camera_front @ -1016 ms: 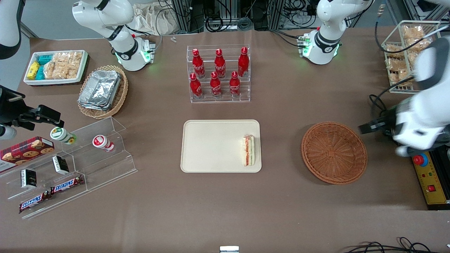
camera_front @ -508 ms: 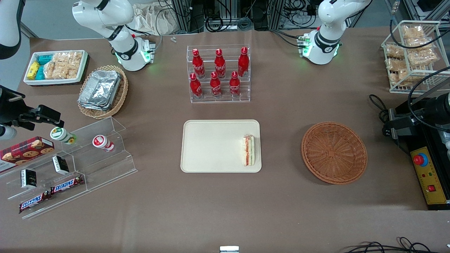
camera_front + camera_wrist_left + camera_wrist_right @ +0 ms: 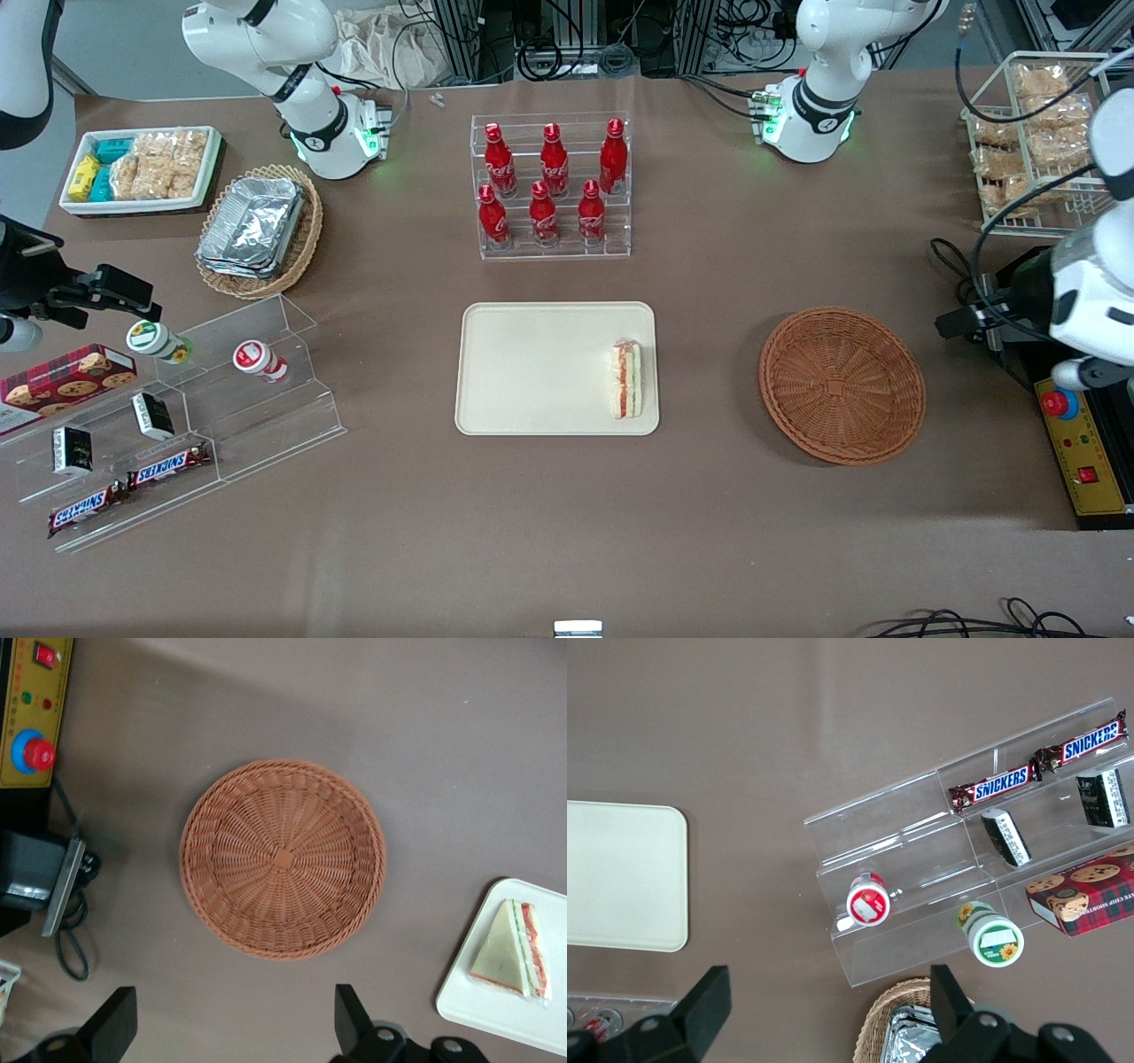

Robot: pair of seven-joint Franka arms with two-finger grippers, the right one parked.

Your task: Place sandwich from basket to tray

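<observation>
1. Brown table point(image 3: 709, 496) surface, seen from the front; the tray point(image 3: 532, 368) lies mid-table and the basket point(image 3: 842, 385) lies well apart from it, toward the working arm's end.
2. Sandwich point(image 3: 626, 379) — lying flat on the tray, close against the rim on the side nearest the basket; the wrist view shows the same wedge point(image 3: 511, 949) on the tray corner point(image 3: 478, 1010).
3. Basket point(image 3: 283, 858) — nothing in it; only bare weave shows.
4. Gripper point(image 3: 232, 1028) — fingers spread wide and holding nothing, raised high over the table beside the basket, well clear of the sandwich.
5. Change over the last second: sandwich, tray and basket have not shifted; only the working arm point(image 3: 1085, 292) has moved about at the table's edge, near the control box point(image 3: 1085, 452).
6. Reading: the transfer has not been made yet — the arm is still near the table's edge with its gripper empty.
</observation>
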